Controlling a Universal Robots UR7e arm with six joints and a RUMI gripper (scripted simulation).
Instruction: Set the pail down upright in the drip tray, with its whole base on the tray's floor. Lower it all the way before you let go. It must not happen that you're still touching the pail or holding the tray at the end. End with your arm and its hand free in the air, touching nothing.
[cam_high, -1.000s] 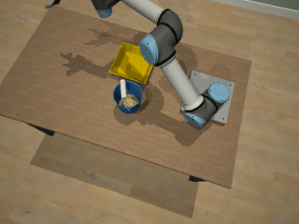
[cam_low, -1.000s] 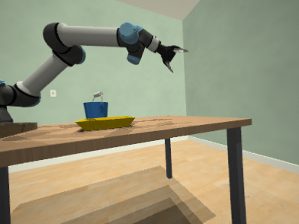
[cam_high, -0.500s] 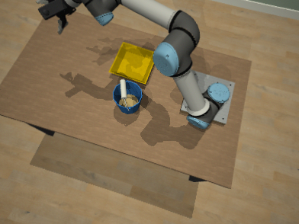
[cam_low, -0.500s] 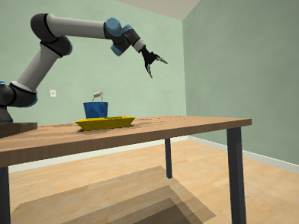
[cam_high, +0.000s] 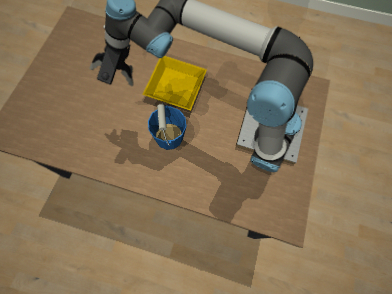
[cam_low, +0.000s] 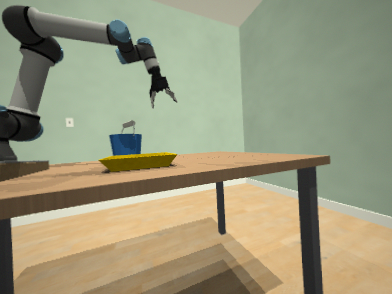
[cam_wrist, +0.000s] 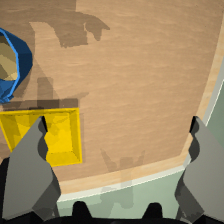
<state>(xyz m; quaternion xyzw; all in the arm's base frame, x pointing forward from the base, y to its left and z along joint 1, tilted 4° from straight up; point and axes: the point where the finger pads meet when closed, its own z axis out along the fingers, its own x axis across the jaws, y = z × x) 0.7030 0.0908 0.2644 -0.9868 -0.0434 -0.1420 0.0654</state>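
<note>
So right now your gripper (cam_high: 114, 70) is hanging high over the far-left part of the table (cam_high: 60, 125) with its jaws spread wide and nothing between them, so no grab has happened yet. The blue pail (cam_high: 167, 129) is standing upright on the table top, just beside the near edge of the yellow drip tray (cam_high: 197, 75), maybe touching it, hard to say from the top view. It's definitely not in the tray. The thing to sort out for your next move is direction: in the top view the pail sits to the right of the gripper and toward the near edge of the table, with the tray's corner lying between the two. In the wrist view the pail (cam_wrist: 11, 65) only peeks in at the upper left, and the tray (cam_wrist: 62, 135) shows behind the left finger (cam_wrist: 30, 170), so you're not lined up over either one. The pail's handle (cam_high: 162, 117) is standing up above the rim, with its pale grip running roughly toward the tray. I'd guess you want the jaws straddling that grip crosswise, so come over and drop down. From the side view there's a lot of height to lose first.
</note>
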